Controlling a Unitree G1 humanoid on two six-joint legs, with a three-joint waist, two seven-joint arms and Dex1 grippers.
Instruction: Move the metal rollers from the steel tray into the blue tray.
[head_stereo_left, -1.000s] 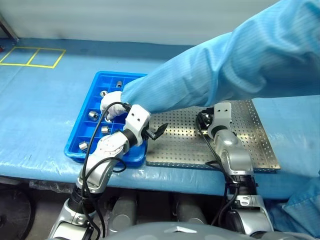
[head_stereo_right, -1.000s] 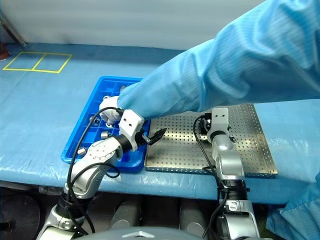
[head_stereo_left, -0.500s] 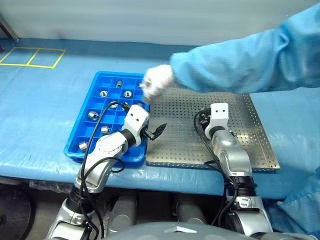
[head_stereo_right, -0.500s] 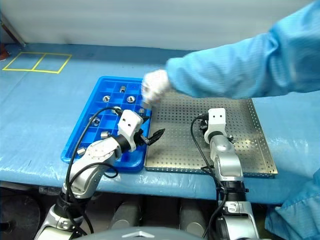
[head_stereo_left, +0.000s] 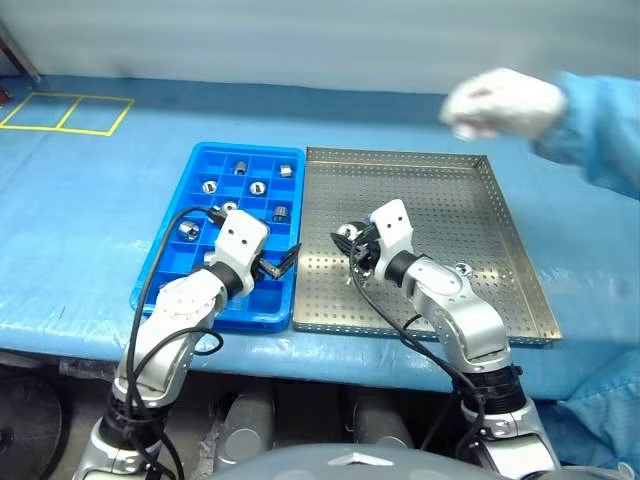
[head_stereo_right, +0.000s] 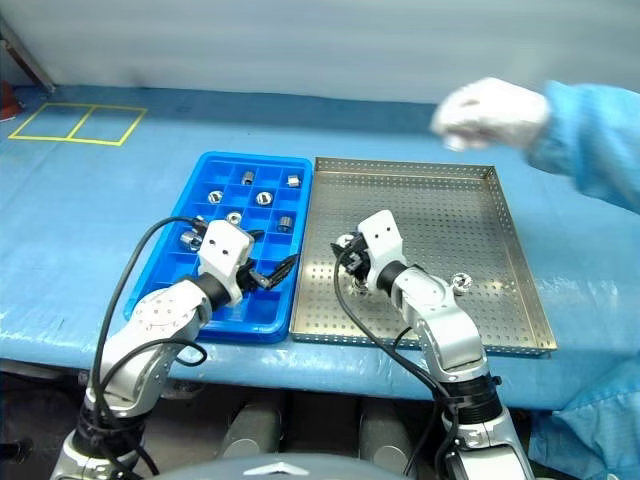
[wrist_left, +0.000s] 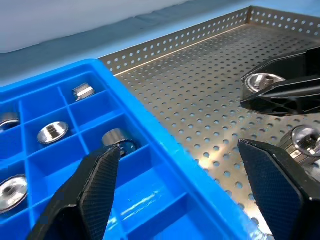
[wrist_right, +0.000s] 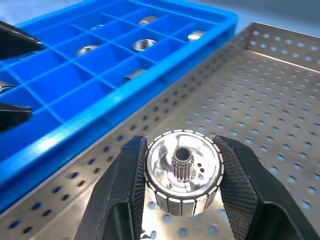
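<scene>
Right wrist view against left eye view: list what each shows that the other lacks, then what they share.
Right wrist view alone: the toothed hub inside the roller held by the right gripper. Left eye view alone: a person's gloved hand above the table, another roller on the steel tray, and the open left gripper. Shared: the blue tray with rollers in compartments.

I see a long table (head_stereo_left: 90, 210) with a blue cover. Far behind it is a pale wall (head_stereo_left: 300, 40). Yellow lines (head_stereo_left: 65, 113) make boxes on the far left.
</scene>
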